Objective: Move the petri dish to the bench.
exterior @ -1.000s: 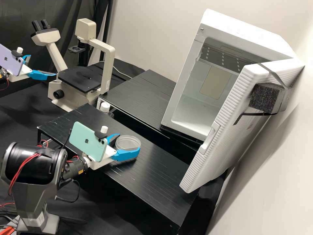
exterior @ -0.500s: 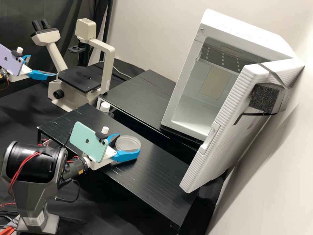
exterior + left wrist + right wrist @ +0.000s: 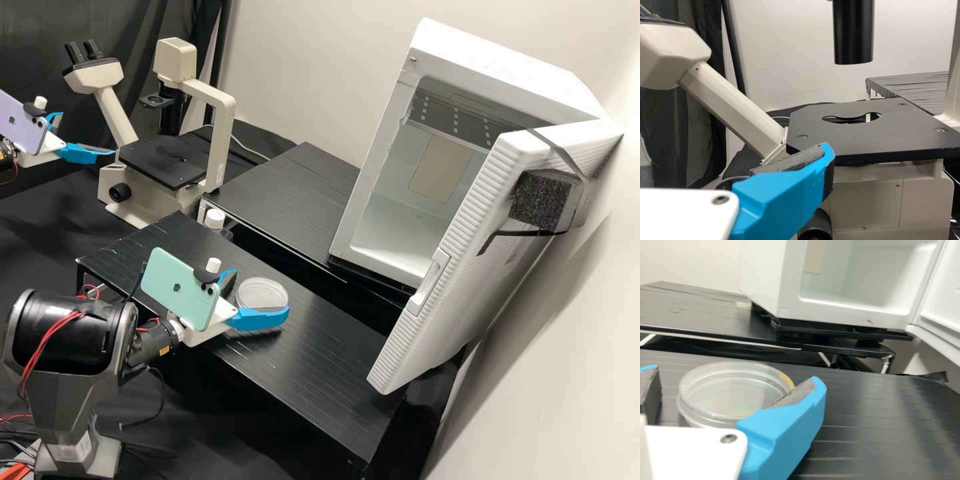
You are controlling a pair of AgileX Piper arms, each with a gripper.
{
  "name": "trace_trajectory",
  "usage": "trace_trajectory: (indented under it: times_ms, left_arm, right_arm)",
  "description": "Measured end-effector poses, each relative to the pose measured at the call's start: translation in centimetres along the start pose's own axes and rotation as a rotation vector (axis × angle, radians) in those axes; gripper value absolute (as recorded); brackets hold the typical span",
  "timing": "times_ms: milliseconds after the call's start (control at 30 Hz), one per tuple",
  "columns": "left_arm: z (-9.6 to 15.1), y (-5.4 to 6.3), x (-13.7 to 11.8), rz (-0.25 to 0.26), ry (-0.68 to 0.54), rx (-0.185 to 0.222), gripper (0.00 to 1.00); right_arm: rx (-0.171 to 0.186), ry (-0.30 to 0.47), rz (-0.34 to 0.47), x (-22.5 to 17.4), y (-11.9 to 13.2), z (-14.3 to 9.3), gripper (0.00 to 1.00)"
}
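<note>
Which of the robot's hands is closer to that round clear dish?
The right. The right hand is at the dish, one finger on each side of it. The left hand is farther off, beside the microscope.

The right arm [image 3: 70, 373] bends at its bulky elbow [image 3: 67, 333], its wrist [image 3: 153, 341] extended forward. The right end effector [image 3: 262, 291] stands open, blue fingers [image 3: 260, 320] spread. The left end effector [image 3: 88, 134] is open too, its fingers well parted.
</note>
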Motion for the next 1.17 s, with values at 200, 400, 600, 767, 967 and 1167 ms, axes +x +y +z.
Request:
trace_trajectory:
  times_ms: [200, 400, 600, 767, 967, 1167]
  left_arm:
    - [0.0, 0.0, 0.0, 0.0, 0.0, 0.0, 1.0]
    - [0.0, 0.0, 0.0, 0.0, 0.0, 0.0, 1.0]
    - [0.0, 0.0, 0.0, 0.0, 0.0, 0.0, 1.0]
    - [0.0, 0.0, 0.0, 0.0, 0.0, 0.0, 1.0]
    - [0.0, 0.0, 0.0, 0.0, 0.0, 0.0, 1.0]
    - [0.0, 0.0, 0.0, 0.0, 0.0, 0.0, 1.0]
  right_arm:
    - [0.048, 0.047, 0.009, -0.9, 0.9, -0.3, 1.0]
    - [0.037, 0.143, 0.053, -2.4, 2.6, -1.3, 1.0]
    - [0.051, 0.204, 0.048, -3.1, 2.9, -1.7, 1.0]
    - [0.039, 0.24, 0.028, -3.3, 2.6, -2.1, 1.0]
    - [0.015, 0.257, 0.013, -3.5, 2.4, -2.3, 1.0]
    - [0.097, 0.237, 0.001, -3.3, 2.2, -1.9, 1.0]
